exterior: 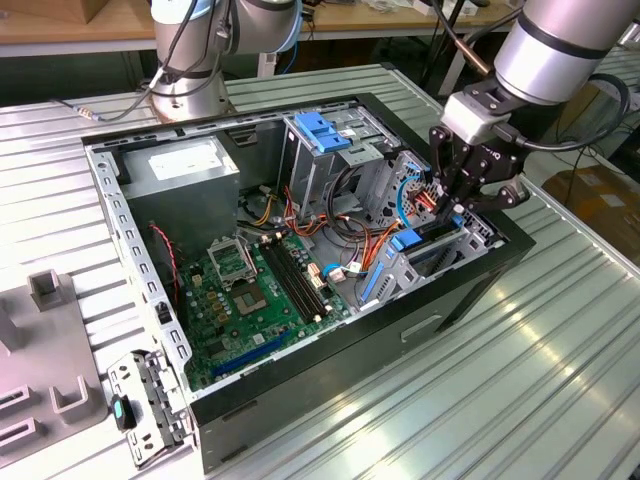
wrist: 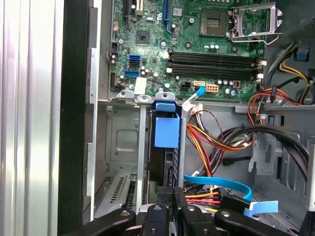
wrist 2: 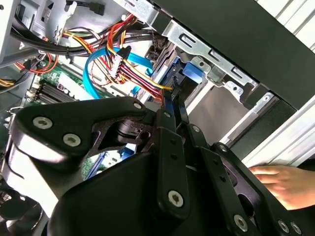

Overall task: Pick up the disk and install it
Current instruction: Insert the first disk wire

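a ribbed metal workbench (exterior: 560,380) carries an open computer case (exterior: 330,390), and the gripper (exterior: 455,205) hangs over its drive bay at the exterior view's right.
the fingers (wrist 2: 173,105) are pinched narrow on the edge of the disk (wrist: 166,147), which stands on edge in the grey bay (wrist: 120,142), its blue tab (wrist: 166,129) towards the green board (wrist: 197,39). judged from this, the disk is part way seated; the step wants a straight push along the rails, keeping clear of the blue cable (wrist: 221,186) and the orange and yellow wires (wrist: 216,142) just beside it. the case also holds a power supply (exterior: 185,165) and a cage with a light-blue latch (exterior: 322,130). a hand (wrist 2: 280,181) rests outside the case.
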`<state>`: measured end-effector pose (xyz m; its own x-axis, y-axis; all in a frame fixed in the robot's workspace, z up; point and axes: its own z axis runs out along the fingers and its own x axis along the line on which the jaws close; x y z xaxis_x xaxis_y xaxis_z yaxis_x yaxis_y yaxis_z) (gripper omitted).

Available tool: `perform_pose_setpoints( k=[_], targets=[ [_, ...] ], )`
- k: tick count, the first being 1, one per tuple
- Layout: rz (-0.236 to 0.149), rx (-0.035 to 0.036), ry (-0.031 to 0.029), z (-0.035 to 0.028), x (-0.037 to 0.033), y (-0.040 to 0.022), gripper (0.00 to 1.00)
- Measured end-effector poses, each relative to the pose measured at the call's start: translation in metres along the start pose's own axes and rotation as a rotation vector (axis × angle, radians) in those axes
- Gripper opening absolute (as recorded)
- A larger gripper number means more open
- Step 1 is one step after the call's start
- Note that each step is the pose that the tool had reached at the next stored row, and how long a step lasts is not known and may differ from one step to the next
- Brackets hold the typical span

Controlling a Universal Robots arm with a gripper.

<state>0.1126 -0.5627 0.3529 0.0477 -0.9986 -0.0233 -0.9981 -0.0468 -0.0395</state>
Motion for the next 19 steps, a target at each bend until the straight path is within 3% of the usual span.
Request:
perform_pose_setpoints(
  k=[19],
  targets=[
    [0.005,0.0001,0.0001,0.0045,-0.0013,-0.001,0.16]
  ],
)
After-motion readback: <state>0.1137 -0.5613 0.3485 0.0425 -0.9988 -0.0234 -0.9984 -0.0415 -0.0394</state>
